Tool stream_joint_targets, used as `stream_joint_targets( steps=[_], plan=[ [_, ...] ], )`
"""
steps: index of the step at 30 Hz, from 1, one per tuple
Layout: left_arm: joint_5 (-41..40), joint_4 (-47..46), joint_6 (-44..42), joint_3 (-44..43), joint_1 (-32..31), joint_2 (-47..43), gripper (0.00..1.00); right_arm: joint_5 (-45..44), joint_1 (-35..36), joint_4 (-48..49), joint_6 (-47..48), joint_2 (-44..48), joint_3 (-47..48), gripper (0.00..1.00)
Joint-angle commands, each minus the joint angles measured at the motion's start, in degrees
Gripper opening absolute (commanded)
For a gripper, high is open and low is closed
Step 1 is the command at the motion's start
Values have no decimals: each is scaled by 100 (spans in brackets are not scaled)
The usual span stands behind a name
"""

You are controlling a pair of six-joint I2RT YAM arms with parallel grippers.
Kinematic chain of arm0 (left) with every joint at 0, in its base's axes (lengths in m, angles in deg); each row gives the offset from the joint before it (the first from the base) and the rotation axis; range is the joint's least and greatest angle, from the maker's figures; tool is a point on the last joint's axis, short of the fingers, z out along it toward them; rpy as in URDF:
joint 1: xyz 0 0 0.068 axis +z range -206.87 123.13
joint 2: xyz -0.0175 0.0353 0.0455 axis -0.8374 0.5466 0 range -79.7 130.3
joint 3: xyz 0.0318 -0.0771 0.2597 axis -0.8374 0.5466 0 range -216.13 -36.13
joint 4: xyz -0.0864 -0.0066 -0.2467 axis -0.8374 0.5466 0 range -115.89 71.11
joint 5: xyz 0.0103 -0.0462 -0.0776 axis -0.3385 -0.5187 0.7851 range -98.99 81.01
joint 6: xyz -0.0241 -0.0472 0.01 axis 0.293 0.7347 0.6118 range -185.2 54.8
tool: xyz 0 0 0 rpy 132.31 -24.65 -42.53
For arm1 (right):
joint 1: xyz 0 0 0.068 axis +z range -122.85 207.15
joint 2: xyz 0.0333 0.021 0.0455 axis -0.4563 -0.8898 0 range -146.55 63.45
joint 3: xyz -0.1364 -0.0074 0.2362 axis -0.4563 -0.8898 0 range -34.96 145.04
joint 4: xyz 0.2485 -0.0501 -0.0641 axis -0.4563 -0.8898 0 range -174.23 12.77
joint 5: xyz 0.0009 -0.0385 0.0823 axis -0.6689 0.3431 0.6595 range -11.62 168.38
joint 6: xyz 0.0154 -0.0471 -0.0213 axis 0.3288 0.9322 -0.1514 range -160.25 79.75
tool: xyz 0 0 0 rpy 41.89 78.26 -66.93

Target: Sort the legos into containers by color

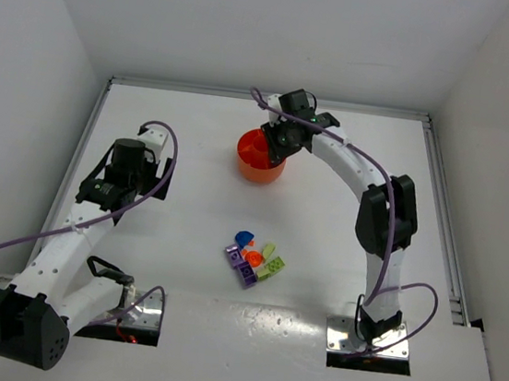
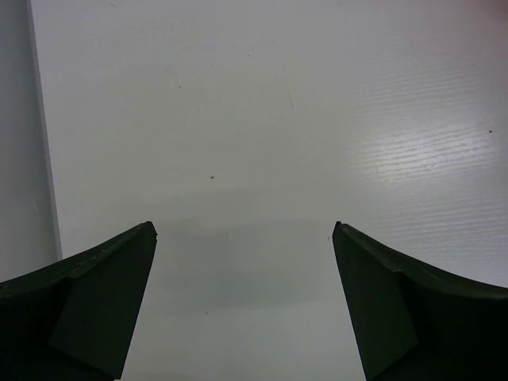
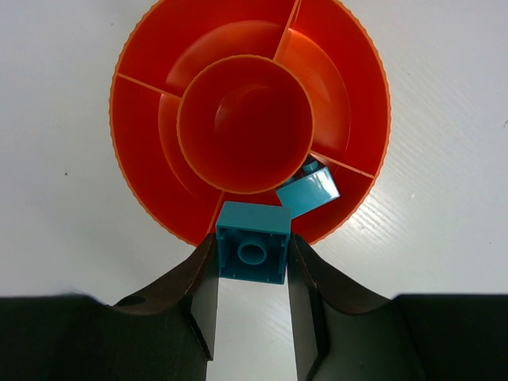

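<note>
Right gripper [image 3: 252, 242], jaws clamped on the flanks of a teal brick [image 3: 252, 252], poised over the rim of the orange tray [image 3: 143, 55] near the far edge of the table [image 1: 180, 265]. The brick hangs at the wedge that holds another teal piece [image 3: 308, 193], presumably so that like colours share a compartment. The unsorted legos [image 1: 255, 258] lie heaped mid-table. Left gripper [image 2: 244, 228], jaws spread and empty, hangs toward the left edge.

Glossy orange plastic tray [image 3: 155, 55], smooth teal plastic brick [image 3: 252, 238], smooth white table [image 2: 317, 119]
</note>
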Motion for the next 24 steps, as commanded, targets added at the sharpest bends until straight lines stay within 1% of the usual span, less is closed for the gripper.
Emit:
stream_joint_targets(
  steps=[1,5,8,9,11,15,17,18,20,22,24],
  plan=[
    [-103,-171,59,8,50,-98,100,75,-21,193,-21,-31,44,11],
    [-103,-171,59,8,50,-98,100,75,-21,193,-21,-31,-9,12],
    [-103,-171,59,8,50,-98,100,75,-21,193,-21,-83,-9,17],
    [-103,-171,59,8,50,-98,100,75,-21,245,-21,-83,-9,21],
    [-103,-171,59,8,50,-98,100,75,-21,246,-21,-83,-9,25],
    [-103,-171,59,8,50,-98,100,23,-21,246,-21,-136,-61,40],
    [-103,-171,59,8,50,-98,100,-30,-21,325,-74,-136,-123,41],
    [-103,-171,59,8,50,-98,100,-30,-21,325,-74,-84,-123,47],
    [-103,-171,59,8,50,-98,100,-82,-73,378,-74,-22,-123,52],
    [-103,-171,59,8,50,-98,100,-135,-73,430,-74,30,-176,60],
    [-103,-171,59,8,50,-98,100,-136,-73,430,-74,119,-228,60]
  ],
)
